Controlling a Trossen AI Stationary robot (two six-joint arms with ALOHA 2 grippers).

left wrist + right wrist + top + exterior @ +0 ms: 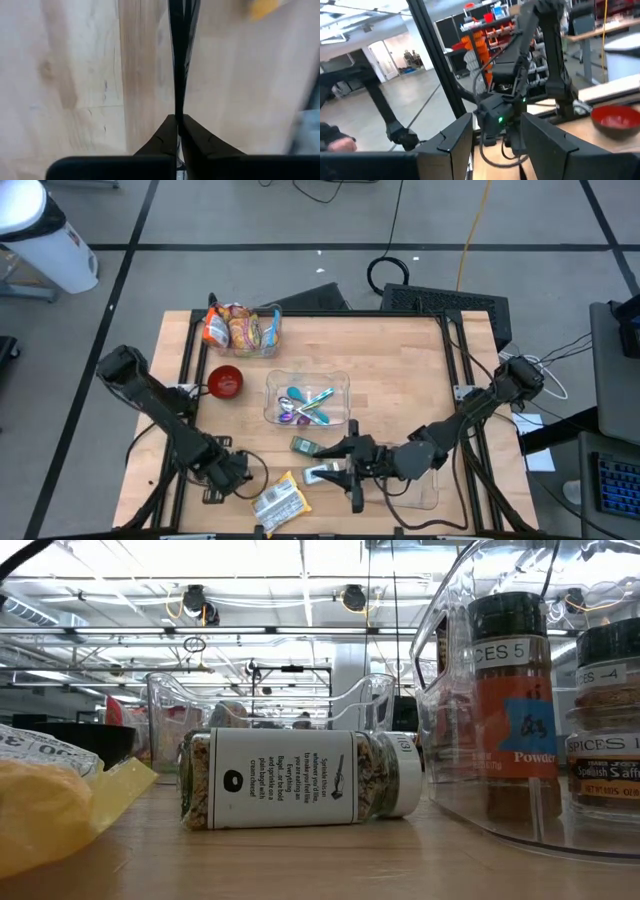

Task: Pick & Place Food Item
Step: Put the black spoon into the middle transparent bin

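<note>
A yellow-and-white snack packet [280, 500] lies flat near the table's front edge; its yellow corner [262, 7] shows in the left wrist view. My left gripper [240, 477] [180, 30] points down over bare wood just left of the packet, shut on a thin black object. A spice jar [305, 445] and a white-labelled jar [325, 475] lie on their sides right of the packet. One such jar [300, 780] fills the low view. My right gripper [345, 472] [497, 145] hovers above the white-labelled jar, pointing toward the table's left, fingers apart and empty.
A clear bin [425, 485] with upright spice jars [515, 690] stands at the front right. A clear tray of utensils [305, 400] sits mid-table, a red bowl [226, 382] to its left, and a bin of snack packets [243, 328] at the back left.
</note>
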